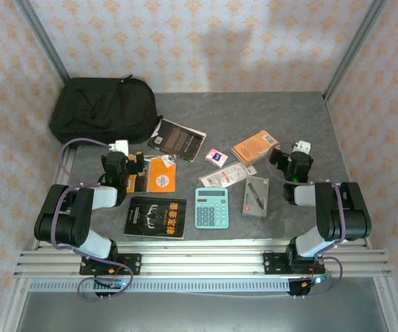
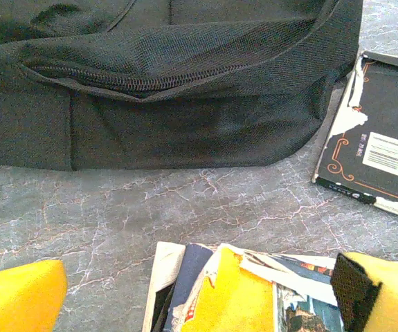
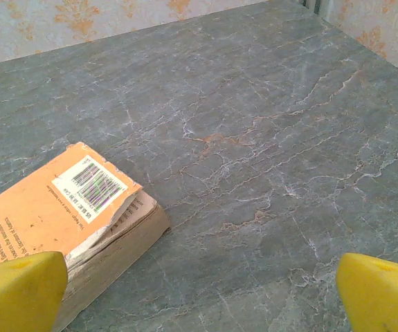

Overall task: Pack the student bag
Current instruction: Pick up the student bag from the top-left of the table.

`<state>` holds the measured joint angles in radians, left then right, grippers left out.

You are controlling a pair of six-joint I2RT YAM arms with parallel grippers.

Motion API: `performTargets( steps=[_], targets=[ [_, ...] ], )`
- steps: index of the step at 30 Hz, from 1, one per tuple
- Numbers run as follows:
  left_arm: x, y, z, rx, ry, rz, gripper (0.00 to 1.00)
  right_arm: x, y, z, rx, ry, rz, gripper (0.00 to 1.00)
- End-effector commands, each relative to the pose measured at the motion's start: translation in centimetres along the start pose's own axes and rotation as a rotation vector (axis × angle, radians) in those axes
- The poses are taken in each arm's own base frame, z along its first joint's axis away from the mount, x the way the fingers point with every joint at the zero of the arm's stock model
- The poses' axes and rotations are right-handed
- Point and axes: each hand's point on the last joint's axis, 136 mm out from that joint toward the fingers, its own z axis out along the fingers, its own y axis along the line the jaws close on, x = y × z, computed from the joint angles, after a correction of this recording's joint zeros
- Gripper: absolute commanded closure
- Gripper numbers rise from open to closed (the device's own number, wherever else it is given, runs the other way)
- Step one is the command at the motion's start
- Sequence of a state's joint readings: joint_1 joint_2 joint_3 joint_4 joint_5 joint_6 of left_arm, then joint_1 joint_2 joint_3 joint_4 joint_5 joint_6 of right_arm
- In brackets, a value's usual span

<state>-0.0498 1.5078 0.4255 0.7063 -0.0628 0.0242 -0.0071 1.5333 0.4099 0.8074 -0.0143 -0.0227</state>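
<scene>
Left gripper (image 2: 199, 301) and right gripper (image 3: 199, 294) recorded wide open, empty. Bag (image 1: 105, 109) set at far-left table (image 1: 288, 117) edge; bare surface noted beyond right gripper.

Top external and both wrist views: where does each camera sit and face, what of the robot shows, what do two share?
Top external: above and behind, looking down on the table; left arm and right arm show.
Left wrist: on the left arm, facing the student bag; left claw shows.
Right wrist: on the right arm, facing the orange book and table; right claw shows.
Shared: top and left wrist both see the student bag.
</scene>
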Motion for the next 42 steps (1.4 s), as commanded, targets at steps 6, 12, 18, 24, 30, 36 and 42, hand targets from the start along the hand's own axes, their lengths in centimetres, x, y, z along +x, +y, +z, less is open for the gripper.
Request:
performTargets(
  steps=[6, 12, 18, 24, 30, 36, 42],
  targets=[
    [-1.5, 0.2, 0.0, -0.007, -0.035, -0.012, 0.0, -0.3, 0.0, -0.2, 0.007, -0.012, -0.002, 0.01],
    [-1.5, 0.2, 0.0, -0.007, -0.033, -0.012, 0.0, -0.2, 0.0, -0.2, 0.007, -0.01, -0.003, 0.01],
    [-1.4, 0.2, 0.0, -0.005, -0.03, -0.012, 0.0, -0.2, 0.0, -0.3, 0.007, -0.012, -0.002, 0.01],
    [-3.6, 2.1, -0.3, -0.123, 0.048, -0.018, 0.0, -1.8, 1.3, -0.5, -0.042, 0.054, -0.04, 0.01],
    [-10.7, 2.6, -4.5, -0.166, -0.103, -0.065, 0.0, -8.8, 3.5, -3.1, -0.019, 0.107, 0.044, 0.01],
    [-16.8, -2.5, -10.8, 0.103, -0.218, -0.037, 0.0, -14.4, 11.2, -11.3, -0.241, -0.041, -0.002, 0.01],
    [-18.2, -7.7, -18.9, 0.371, -0.145, 0.199, 0.0, -17.3, 12.4, -20.2, -0.376, -0.046, -0.014, 0.01]
  ],
)
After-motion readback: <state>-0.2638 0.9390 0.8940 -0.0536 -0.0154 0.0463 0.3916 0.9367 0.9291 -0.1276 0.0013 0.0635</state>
